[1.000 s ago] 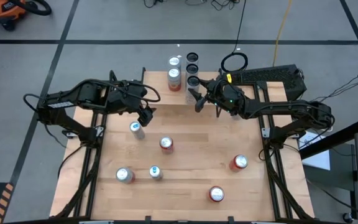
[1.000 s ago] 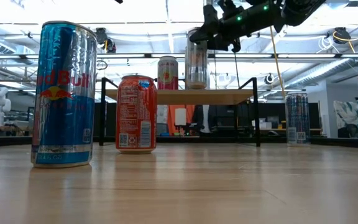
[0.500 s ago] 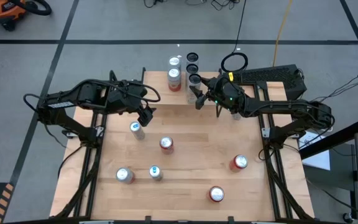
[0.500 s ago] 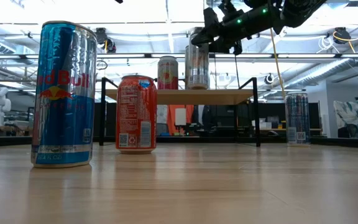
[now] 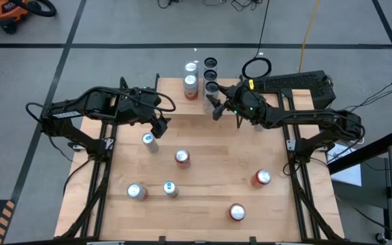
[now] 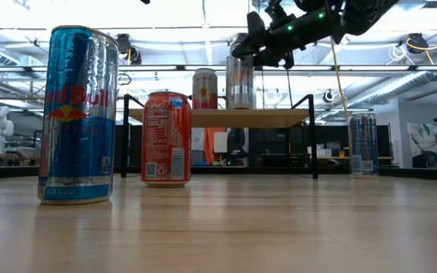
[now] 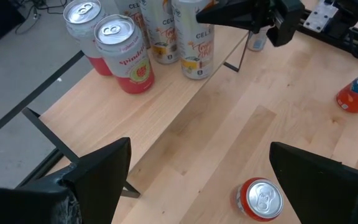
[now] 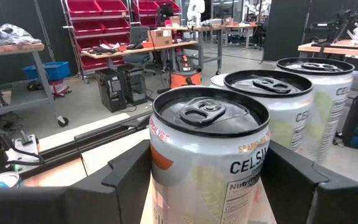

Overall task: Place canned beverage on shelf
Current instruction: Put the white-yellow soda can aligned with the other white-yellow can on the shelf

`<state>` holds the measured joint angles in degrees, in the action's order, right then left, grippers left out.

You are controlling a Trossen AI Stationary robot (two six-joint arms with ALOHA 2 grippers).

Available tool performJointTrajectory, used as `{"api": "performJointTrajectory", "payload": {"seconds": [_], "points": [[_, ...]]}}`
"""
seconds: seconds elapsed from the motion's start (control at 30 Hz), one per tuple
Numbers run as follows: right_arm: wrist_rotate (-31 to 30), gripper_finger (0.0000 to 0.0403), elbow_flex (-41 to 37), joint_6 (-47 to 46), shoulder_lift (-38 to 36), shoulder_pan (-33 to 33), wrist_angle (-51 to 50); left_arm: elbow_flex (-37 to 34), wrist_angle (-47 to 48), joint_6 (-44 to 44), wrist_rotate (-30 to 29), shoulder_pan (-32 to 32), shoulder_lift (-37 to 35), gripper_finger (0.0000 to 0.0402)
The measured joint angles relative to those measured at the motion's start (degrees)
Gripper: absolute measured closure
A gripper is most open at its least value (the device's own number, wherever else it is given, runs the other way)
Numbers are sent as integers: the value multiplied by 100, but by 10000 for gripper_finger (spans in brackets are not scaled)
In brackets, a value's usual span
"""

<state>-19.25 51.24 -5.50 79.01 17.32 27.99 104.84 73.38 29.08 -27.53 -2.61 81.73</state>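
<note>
**Desk:** Lowered since a second ago, is it?

**Photographer:** Hardly. One second back, the white can [image 8: 207, 158] already stood on the shelf [image 6: 226, 117]; now it still stands upright on the wood top, at the front of a row of like cans. The right gripper [image 5: 214, 105] has shifted slightly toward the shelf's back edge with it.

**Desk:** Is it let go?

**Photographer:** Not yet. In the right wrist view the two dark fingers [image 8: 126, 180] sit on either side of the can, jaws half-closed around its body, so I read it as held. The low view shows its base level with the shelf top.

**Desk:** Which step, then?

**Photographer:** The set-down, nearly done by my reading. The next move calls for the jaws to spread and the arm to draw straight back or up, since the neighbouring cans [image 8: 288, 102] stand just behind and a pink can [image 7: 126, 62] sits close by on the same shelf.

**Desk:** And the other arm?

**Photographer:** The left gripper [image 5: 159, 126] hovers over the table near a slim blue can [image 5: 149, 141], jaws spread wide and empty, unchanged from the earlier frame. More cans wait on the table, among them a red one [image 5: 182, 158].

**Desk:** Anything else different?

**Photographer:** No. The loose cans on the table lie where they did.
</note>
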Motion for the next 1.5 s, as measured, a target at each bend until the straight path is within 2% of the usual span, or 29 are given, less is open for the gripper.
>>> {"api": "performJointTrajectory", "payload": {"seconds": [0.6,0.93,1.5], "points": [[137,166,0,66,65,-5,208,-2,4,-2,0,2,0,16],[143,120,2,174,55,26,265,-1,4,-96,0,2,0,16],[138,86,2,182,11,26,335,-1,4,-90,0,2,0,16]]}}
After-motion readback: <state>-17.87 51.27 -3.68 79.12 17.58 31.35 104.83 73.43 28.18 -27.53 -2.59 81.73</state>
